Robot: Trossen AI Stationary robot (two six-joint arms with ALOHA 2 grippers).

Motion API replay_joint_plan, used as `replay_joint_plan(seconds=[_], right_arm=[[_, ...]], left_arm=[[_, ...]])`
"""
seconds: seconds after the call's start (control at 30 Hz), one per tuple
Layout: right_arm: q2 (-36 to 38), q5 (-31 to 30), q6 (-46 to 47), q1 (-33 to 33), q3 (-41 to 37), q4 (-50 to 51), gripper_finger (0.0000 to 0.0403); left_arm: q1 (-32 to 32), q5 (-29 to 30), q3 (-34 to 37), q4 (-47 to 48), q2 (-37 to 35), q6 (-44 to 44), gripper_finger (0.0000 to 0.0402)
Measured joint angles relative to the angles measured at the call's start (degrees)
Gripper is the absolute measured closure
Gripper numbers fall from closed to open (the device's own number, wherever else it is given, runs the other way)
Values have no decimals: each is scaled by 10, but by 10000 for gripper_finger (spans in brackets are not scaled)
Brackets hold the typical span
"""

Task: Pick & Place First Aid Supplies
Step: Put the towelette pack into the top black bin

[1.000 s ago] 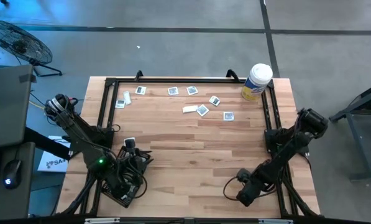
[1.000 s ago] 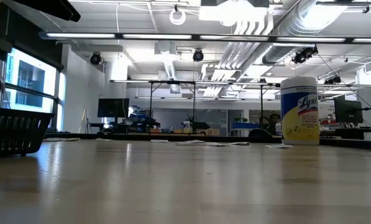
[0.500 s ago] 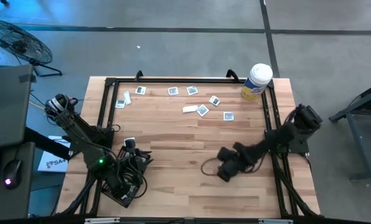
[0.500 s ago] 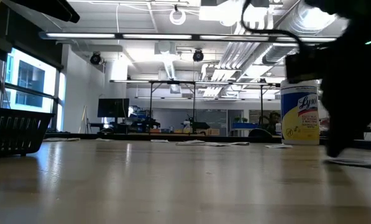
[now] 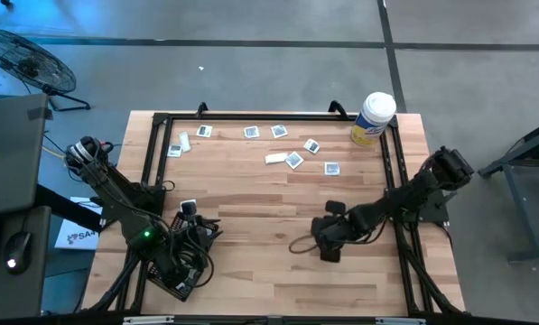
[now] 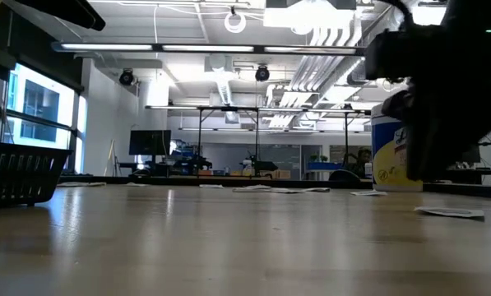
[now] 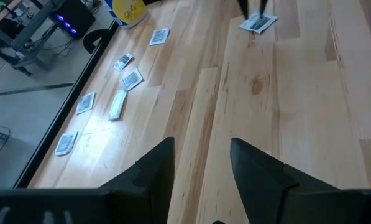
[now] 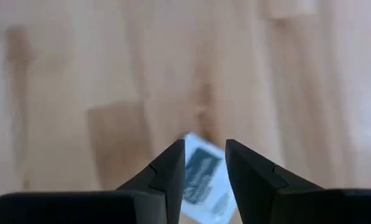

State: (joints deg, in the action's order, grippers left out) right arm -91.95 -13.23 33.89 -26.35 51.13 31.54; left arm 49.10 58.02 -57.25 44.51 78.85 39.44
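- High view: the right gripper [image 5: 330,242] is reached out over the middle of the table [image 5: 251,280], fingers pointed down at the wood.
- The left gripper [image 5: 190,217] is parked at the table's near left corner, above a black tray [image 5: 177,275]; one pad [image 5: 189,205] lies just beside its fingers.
- A loose row of packets [image 5: 293,161] is spread along the far edge, well beyond both sets of fingers, and a canister [image 5: 373,117] stands at the far right corner.
- Low view: the right gripper is seen as a dark mass hanging in front of the canister. A single packet [image 6: 449,212] lies flat on the wood just below and beside it, not lifted.
- Left wrist view: the left fingers [image 7: 154,171] are held apart with only bare wood between them. The row of packets lies far ahead to one side of them, and the single packet lies far ahead beneath the other arm's fingertips.
- Right wrist view: the right fingers [image 8: 169,168] are held apart by a narrow gap. The single packet is seen through that gap, flat on the table directly under the fingertips and partly hidden by them; it is not clamped.
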Motion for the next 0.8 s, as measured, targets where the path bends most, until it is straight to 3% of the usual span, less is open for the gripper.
replay_joint_plan(seconds=[0.43,0.8], right_arm=[[-5,63,-222,37,-4,-47,293],[-54,134,-311,62,-4,-45,293]], left_arm=[[0,1,0,-1,0,1,250],[0,8,0,-4,0,53,250]])
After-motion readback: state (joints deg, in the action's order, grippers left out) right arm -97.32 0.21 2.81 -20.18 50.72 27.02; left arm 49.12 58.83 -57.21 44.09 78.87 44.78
